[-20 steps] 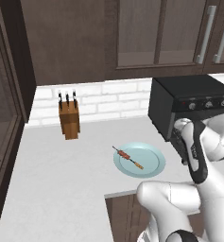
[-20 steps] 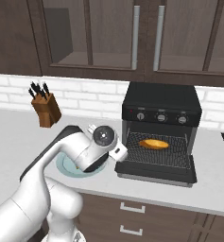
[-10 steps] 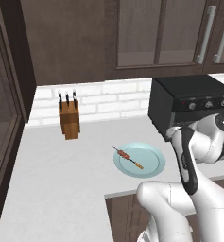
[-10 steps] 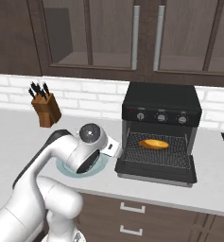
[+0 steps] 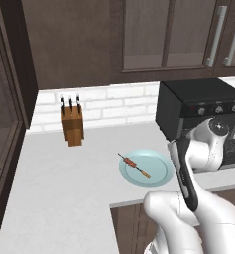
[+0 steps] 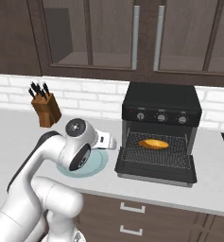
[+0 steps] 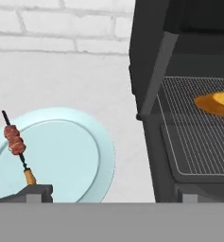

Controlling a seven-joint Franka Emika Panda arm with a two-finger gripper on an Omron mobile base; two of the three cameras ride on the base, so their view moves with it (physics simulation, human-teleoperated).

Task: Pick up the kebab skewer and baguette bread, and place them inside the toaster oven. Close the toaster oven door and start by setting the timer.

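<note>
Lying on the plate (image 7: 80,156), the kebab skewer (image 7: 18,149) sits beside the open toaster oven (image 6: 160,132) holding the baguette bread (image 6: 153,143); tool state: cannot tell.

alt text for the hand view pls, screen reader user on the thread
A pale blue plate on a grey counter holds a kebab skewer at its left side. To the right, the black toaster oven stands open, with the golden baguette bread lying on its wire rack.
</note>
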